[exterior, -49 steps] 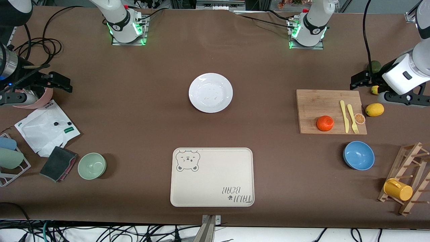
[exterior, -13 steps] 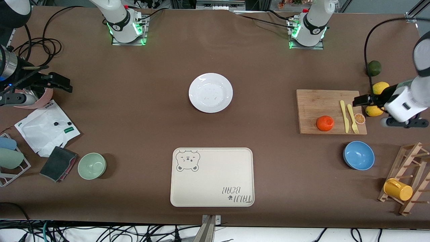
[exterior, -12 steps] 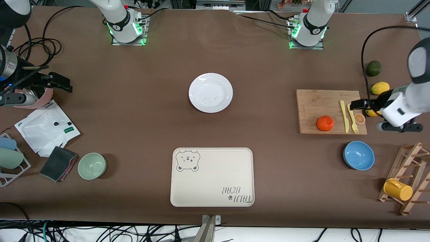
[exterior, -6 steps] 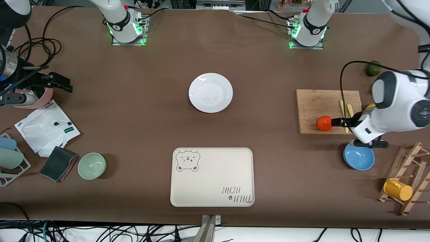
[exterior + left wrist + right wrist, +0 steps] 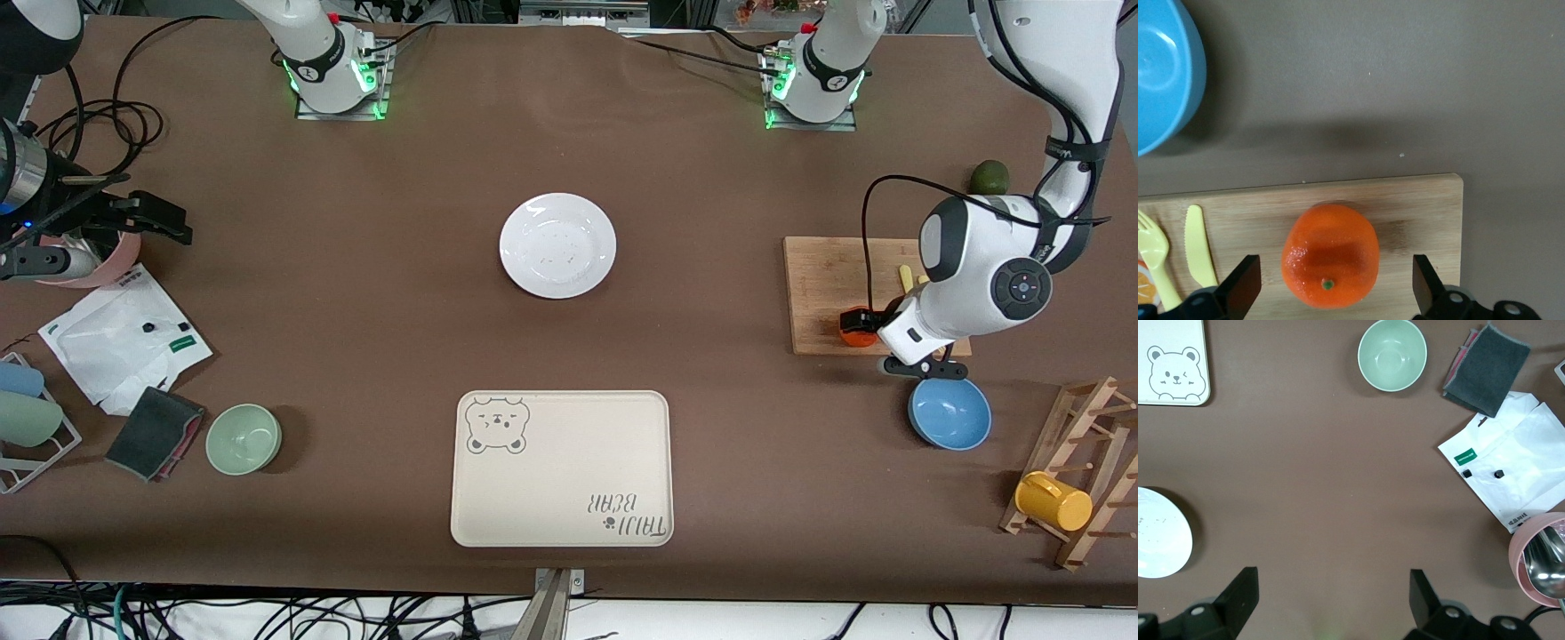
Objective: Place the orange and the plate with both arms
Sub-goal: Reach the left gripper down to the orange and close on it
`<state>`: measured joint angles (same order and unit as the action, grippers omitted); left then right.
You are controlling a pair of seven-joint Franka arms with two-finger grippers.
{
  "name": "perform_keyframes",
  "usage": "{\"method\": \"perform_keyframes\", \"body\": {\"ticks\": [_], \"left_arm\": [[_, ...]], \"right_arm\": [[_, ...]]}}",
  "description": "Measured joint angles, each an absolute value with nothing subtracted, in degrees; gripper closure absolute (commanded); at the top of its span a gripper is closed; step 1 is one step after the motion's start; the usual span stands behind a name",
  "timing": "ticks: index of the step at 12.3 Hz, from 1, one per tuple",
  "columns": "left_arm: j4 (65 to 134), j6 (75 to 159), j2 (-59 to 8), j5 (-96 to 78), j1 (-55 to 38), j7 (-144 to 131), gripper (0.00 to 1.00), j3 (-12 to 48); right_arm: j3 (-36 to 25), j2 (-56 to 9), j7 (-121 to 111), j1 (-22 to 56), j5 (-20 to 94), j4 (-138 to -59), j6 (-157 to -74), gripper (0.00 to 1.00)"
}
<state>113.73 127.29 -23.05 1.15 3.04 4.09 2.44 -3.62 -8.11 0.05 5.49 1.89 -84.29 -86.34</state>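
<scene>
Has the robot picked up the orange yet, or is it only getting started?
Only getting started. Nothing is placed yet: the orange lies on the cutting board, and the plate sits bare mid-table. In hand now: the left gripper is over the orange, jaws open on either side of it, not closed. The right gripper waits, open, at its own end of the table. Grasping and placing both things is all left.

Orange point(image 5: 1330, 256) between spread end effector point(image 5: 1331, 293) fingers point(image 5: 1241, 285)
</scene>
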Motion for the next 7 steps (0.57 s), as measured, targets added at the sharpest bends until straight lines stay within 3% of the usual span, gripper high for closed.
{"method": "perform_keyframes", "body": {"ticks": [7], "left_arm": [[116.22,131.78,-24.92,1.23,3.42,4.22,0.0,2.4]], "right_arm": [[-3.62,-8.11,0.05,5.48,1.89,-84.29,-86.33,0.0]]}}
